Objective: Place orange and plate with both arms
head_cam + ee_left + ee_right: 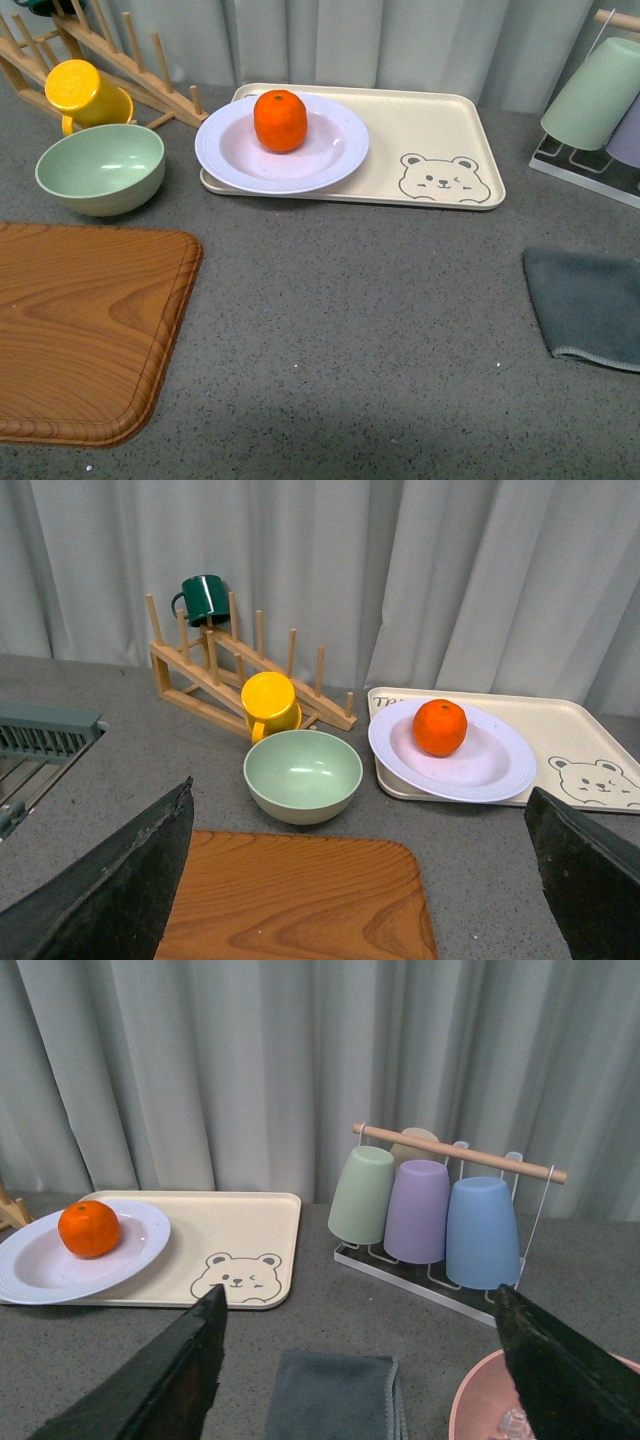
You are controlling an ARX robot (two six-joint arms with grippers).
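Grey speckled countertop (350,330) carries it all. Beige bear tray (430,140) at 12 o'clock w/ plate (330,155) on its left end; green bowl (100,168) & wooden rack (110,55) at 10–11; wood cutting board (80,330) at 8; grey cloth (590,305) at 4; cup rack (585,165) at 2.

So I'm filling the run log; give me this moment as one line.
orange: in plate | plate: on tray's left end | left gripper: open, empty | right gripper: open, empty

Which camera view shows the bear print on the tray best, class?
The front view: the bear print is whole. The right wrist view shows it about the same size, just above a tool finger; the left wrist view shows it near the frame's edge.
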